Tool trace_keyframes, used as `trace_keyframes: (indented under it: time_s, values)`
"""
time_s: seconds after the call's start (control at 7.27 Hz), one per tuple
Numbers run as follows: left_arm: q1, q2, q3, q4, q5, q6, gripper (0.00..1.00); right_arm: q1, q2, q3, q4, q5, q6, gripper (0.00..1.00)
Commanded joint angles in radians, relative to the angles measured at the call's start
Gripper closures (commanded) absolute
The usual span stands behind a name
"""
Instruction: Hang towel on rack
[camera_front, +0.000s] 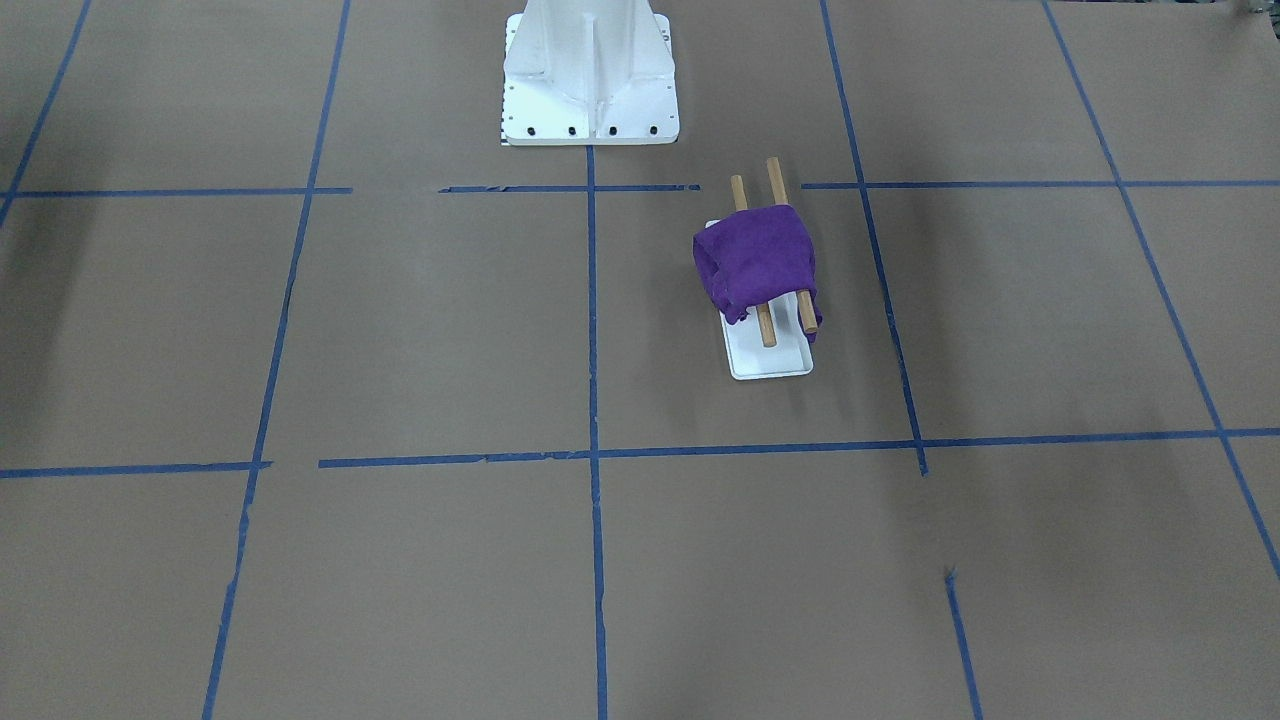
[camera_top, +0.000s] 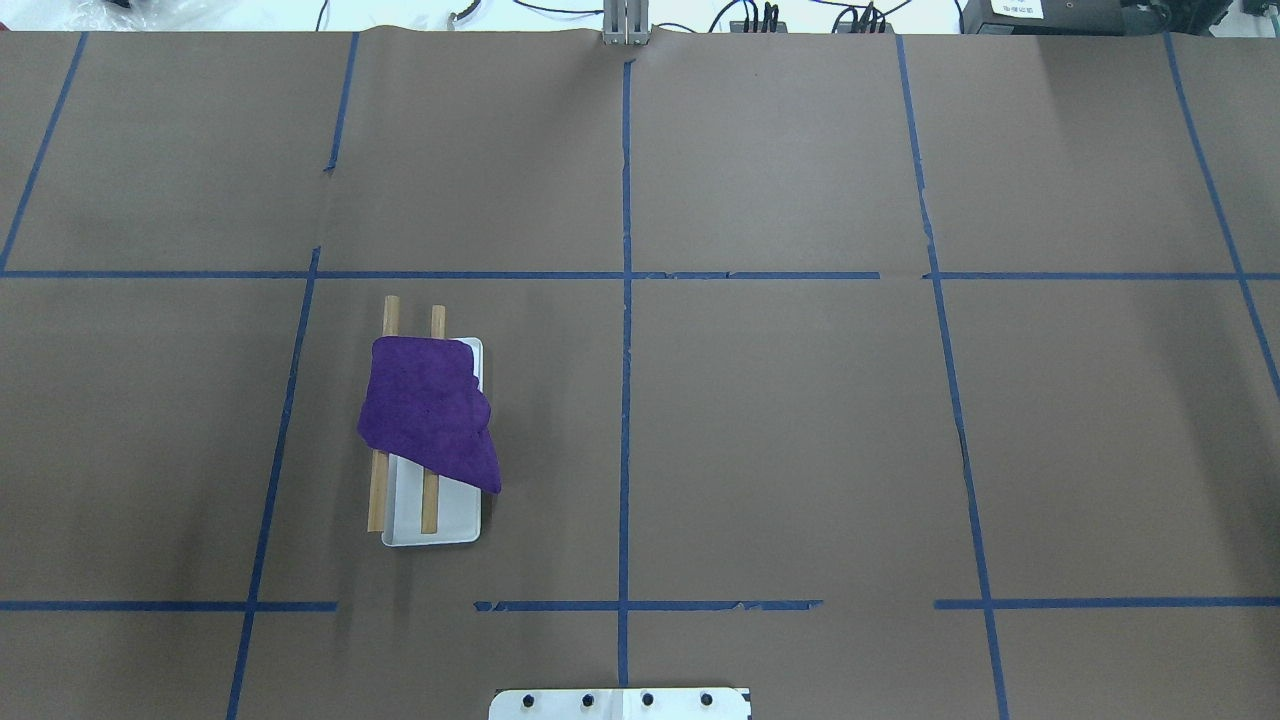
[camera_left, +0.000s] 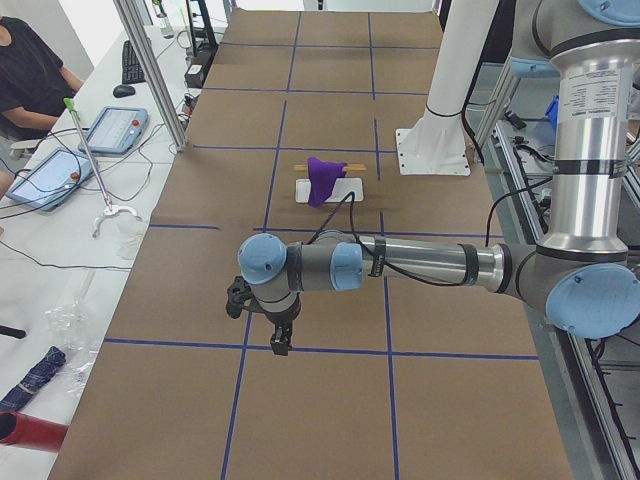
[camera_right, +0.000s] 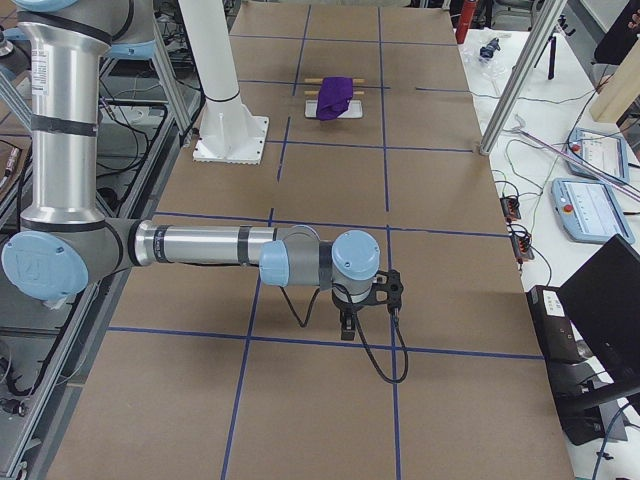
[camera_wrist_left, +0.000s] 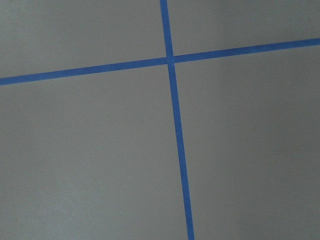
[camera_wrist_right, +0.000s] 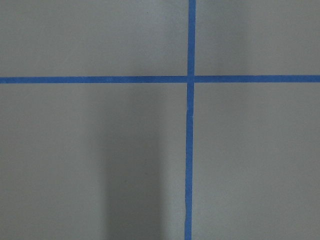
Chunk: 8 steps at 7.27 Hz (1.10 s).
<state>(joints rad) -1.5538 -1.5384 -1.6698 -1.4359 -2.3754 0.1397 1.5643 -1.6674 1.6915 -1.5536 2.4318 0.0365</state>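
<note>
On our left half of the brown paper-covered tabletop (camera_top: 800, 440), the small deep purple cloth towel (camera_top: 428, 410) lies draped over both dowels (camera_top: 391, 315) of the white-based wooden rack (camera_top: 450, 518); we judge the hanging done. Only the side views show our left pincer (camera_left: 281, 338) and right pincer (camera_right: 346, 325), well apart from it, neither holding the towel; how far they gape we cannot tell.
</note>
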Motion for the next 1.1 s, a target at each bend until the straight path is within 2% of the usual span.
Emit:
trace_keyframes:
  time_s: [0.0, 0.96]
  values:
    - [-0.002, -0.002, -0.001, -0.004, 0.001, -0.008, 0.00, 0.005, 0.000, -0.006, 0.001, 0.000, -0.003, 0.00]
    - [-0.003, -0.002, -0.001, -0.009, 0.001, -0.006, 0.00, 0.023, 0.002, -0.004, 0.001, 0.001, -0.003, 0.00]
